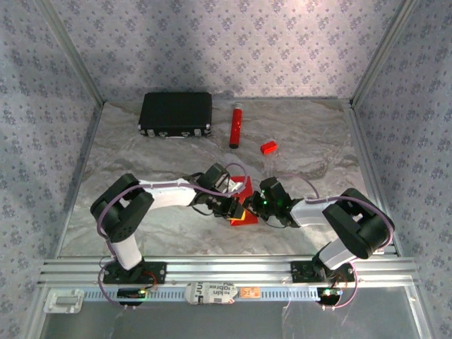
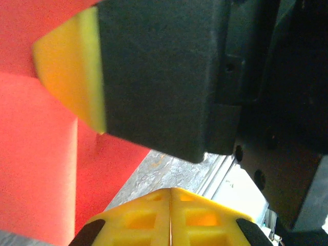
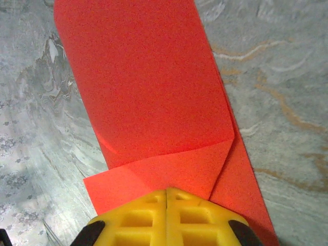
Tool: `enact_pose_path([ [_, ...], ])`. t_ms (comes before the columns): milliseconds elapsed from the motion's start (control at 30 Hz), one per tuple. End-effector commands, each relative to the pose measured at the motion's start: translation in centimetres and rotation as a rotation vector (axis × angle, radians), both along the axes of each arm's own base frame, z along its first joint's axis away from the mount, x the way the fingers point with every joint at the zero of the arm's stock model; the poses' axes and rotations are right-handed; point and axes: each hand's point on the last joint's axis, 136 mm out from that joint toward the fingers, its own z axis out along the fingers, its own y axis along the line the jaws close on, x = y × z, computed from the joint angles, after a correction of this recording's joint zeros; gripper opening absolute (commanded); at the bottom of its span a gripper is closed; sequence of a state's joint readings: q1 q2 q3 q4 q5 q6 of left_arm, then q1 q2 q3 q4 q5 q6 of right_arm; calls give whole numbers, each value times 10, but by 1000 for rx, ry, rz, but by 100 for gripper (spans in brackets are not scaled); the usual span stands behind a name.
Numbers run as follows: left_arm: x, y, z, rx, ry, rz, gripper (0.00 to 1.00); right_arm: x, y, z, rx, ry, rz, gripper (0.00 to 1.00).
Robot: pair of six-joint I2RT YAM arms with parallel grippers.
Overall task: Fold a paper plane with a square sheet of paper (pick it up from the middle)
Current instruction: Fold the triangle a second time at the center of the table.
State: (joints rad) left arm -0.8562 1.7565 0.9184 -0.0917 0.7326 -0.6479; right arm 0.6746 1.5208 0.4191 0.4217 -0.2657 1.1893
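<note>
Yellow tips of my right pincer (image 3: 166, 200) clenched together at the folded-over flap of the red square sheet of paper (image 3: 148, 87), sheet lying on the marbled table (image 3: 277, 77) between both arms, my left pincer (image 2: 170, 200) likewise clenched, close beside the right one

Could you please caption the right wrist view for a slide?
Right gripper, shut, at the edge of the partly folded red paper sheet.

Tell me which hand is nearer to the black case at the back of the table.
Left. The left hand is over the red paper, below and right of the black case. The right hand is beside it, further right, so farther from the case.
</note>
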Motion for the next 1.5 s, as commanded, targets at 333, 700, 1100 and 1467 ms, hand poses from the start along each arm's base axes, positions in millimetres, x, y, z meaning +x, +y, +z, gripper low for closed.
enact_pose_path([
  [333, 1, 10, -33, 109, -16, -1, 7, -14, -24, -26, -108, 72, -43, 0],
  [700, -10, 23, -48, 142, 3, -7, 7, -15, -27, -29, -118, 76, -44, 0],
  [1100, -9, 28, -36, 128, -40, 2, 9, -17, -29, -31, -125, 81, -44, 0],
  [1467, 8, 11, -15, 68, -111, 15, 13, -15, -30, -30, -123, 81, -48, 0],
])
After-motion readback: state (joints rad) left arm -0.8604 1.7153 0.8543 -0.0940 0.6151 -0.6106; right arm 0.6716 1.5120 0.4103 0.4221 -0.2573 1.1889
